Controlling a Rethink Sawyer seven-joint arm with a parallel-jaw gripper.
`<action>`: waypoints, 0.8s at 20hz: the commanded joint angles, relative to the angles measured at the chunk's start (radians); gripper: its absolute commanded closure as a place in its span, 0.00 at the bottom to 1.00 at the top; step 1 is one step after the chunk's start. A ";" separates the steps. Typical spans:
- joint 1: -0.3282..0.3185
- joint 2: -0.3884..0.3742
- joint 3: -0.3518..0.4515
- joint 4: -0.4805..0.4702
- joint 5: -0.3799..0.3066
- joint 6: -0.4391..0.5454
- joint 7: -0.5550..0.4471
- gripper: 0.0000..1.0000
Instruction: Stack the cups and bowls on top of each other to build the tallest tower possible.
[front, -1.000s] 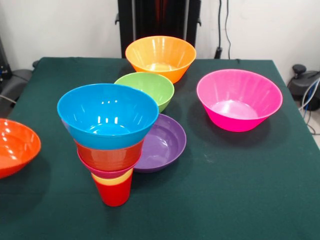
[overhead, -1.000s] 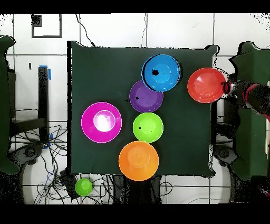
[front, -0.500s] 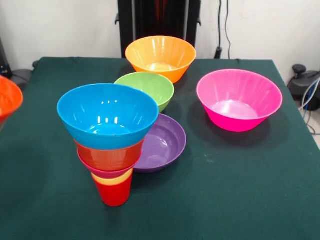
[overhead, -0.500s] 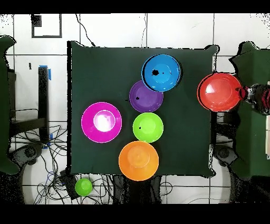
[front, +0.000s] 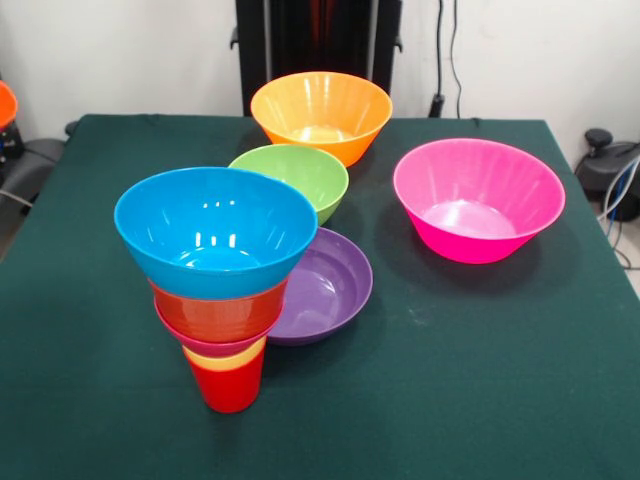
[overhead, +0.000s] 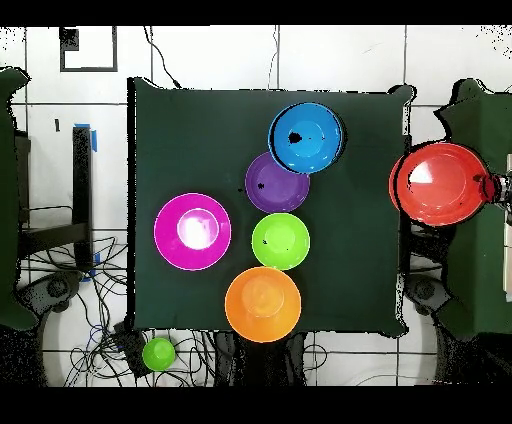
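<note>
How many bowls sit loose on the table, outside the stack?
4: the light orange bowl at the far edge, the green bowl before it, the purple bowl beside the tower, the magenta-pink bowl at the front view's right. An orange-red bowl is past the table's edge.

We see a table covered in dark green cloth (front: 470, 380) against a plain white wall (front: 120, 55) with black cables (front: 440, 50) hanging down it, and a white tiled floor (overhead: 200, 60) strewn with cables around the table.
</note>
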 joint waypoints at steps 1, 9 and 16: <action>0.040 -0.141 0.013 0.165 0.036 0.113 -0.112 1.00; 0.074 -0.243 -0.009 0.247 0.076 0.087 -0.025 1.00; 0.107 -0.320 -0.025 0.297 0.129 0.090 0.044 1.00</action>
